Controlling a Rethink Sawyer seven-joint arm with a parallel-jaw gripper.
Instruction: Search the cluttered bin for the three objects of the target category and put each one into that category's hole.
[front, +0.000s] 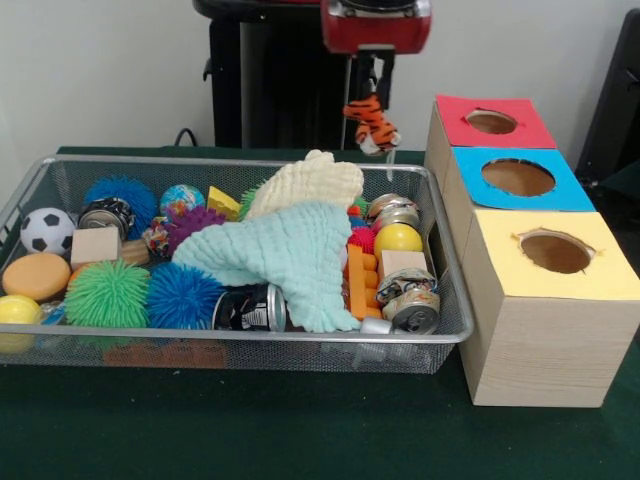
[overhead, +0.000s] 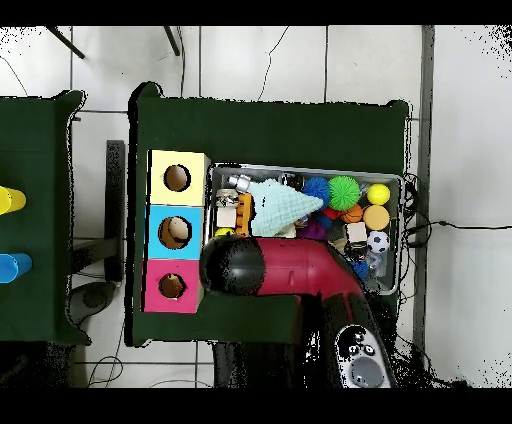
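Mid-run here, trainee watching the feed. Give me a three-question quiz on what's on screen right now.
1. True or false: the gripper holds a striped orange tiger plush in the air above the wire-mesh bin.
2. Which top panel on the wooden box lies nearest the tiger plush in the front view? A) yellow B) blue C) red
3. Fill in: draped over the toys in the middle of the bin lie a cream cloth and a pale ____ cloth.

Key:
1. True; it hangs clear of the clutter near the bin's far rim.
2. C; the red panel with its round hole is closest, the blue panel next.
3. Green.
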